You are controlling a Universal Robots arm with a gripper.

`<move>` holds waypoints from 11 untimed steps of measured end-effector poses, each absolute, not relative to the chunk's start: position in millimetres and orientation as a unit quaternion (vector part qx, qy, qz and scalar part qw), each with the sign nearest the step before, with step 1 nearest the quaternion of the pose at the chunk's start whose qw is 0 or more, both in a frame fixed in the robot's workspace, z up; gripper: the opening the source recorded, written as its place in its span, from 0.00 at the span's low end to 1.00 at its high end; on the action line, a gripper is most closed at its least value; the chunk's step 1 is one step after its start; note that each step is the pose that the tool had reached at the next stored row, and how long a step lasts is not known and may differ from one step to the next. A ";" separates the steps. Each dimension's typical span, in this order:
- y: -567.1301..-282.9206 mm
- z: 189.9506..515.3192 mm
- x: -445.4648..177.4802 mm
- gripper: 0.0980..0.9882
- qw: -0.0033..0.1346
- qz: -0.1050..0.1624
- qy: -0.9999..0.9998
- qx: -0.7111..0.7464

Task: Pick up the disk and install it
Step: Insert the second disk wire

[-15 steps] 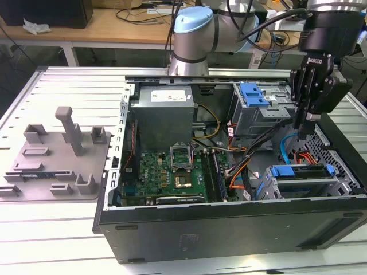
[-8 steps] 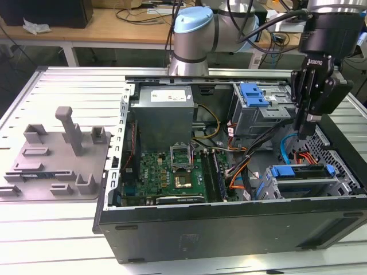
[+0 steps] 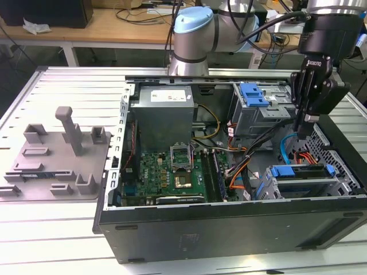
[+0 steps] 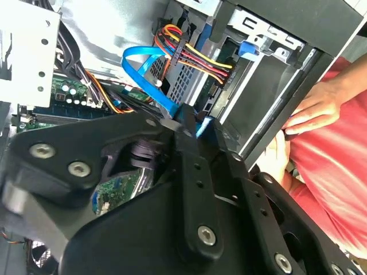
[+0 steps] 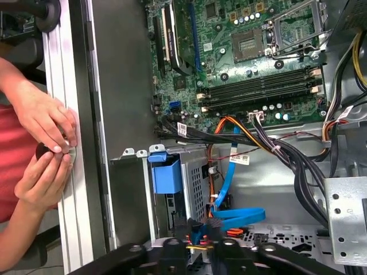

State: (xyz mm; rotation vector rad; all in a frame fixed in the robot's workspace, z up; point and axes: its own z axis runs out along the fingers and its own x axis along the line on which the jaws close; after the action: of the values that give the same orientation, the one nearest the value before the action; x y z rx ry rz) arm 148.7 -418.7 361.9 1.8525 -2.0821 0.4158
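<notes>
Legible text: "ROBOTIQ" on the gripper's wrist — stickers too blurred

A green motherboard [image 3: 172, 175] is seen inside a black computer case [image 3: 229, 229]. A grey power-supply box [image 3: 163, 117] carries a white sticker. Blue latches [image 3: 252, 94] are seen on the silver drive cage at the far right. A bright blue flat cable [image 5: 238, 215] and red-yellow-black wires [image 4: 195, 54] are seen. The gripper [image 3: 309, 123] is black. A red sleeve [image 4: 335, 166] is worn by a person.

Open computer case [image 3: 229, 229], green motherboard [image 3: 172, 175], grey power-supply box [image 3: 163, 114].
</notes>
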 end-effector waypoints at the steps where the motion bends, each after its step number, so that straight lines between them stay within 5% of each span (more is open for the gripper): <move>1: -418.7 361.9 148.8 0.14 0.161 0.146 -0.729 0.649; 7: -422.7 361.9 147.2 0.07 0.160 0.144 -0.730 0.649; 11: -432.0 361.9 146.6 0.07 0.142 0.132 -0.733 0.652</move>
State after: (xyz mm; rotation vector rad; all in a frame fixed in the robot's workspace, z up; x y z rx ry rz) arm 146.6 -432.0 361.9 1.8802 -2.1162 0.3795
